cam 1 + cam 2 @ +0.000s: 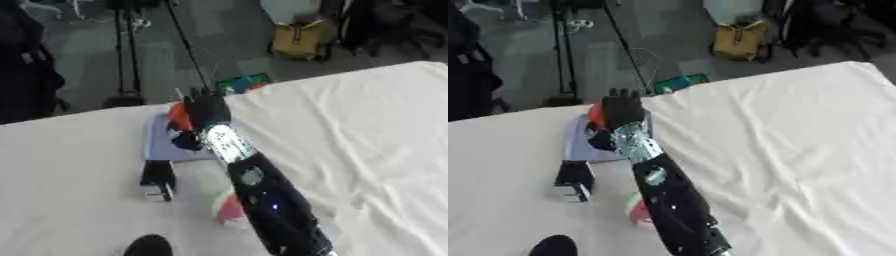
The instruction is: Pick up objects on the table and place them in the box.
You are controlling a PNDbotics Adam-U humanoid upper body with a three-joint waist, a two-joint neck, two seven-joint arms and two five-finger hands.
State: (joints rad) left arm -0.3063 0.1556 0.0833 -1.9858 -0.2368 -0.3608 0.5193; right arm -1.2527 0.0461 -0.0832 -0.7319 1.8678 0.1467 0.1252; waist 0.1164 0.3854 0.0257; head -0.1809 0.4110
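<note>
My right arm reaches from the bottom edge up across the white table. Its hand (206,110) hangs over a flat lavender box (162,147) at the table's far left. An orange object (179,117) shows at the hand's left side, between the fingers and the thumb, and most of it is hidden by the hand. A small black block (158,180) with a pale front end lies just in front of the box. Partly under my forearm lies a round red, white and green object (229,209). A dark rounded shape (147,246), possibly my left hand, sits at the bottom edge.
The white cloth (367,130) stretches wide to the right with only wrinkles on it. Beyond the far table edge are a green and orange item (242,83) on the floor, tripod legs (127,55) and a yellow bag (300,40).
</note>
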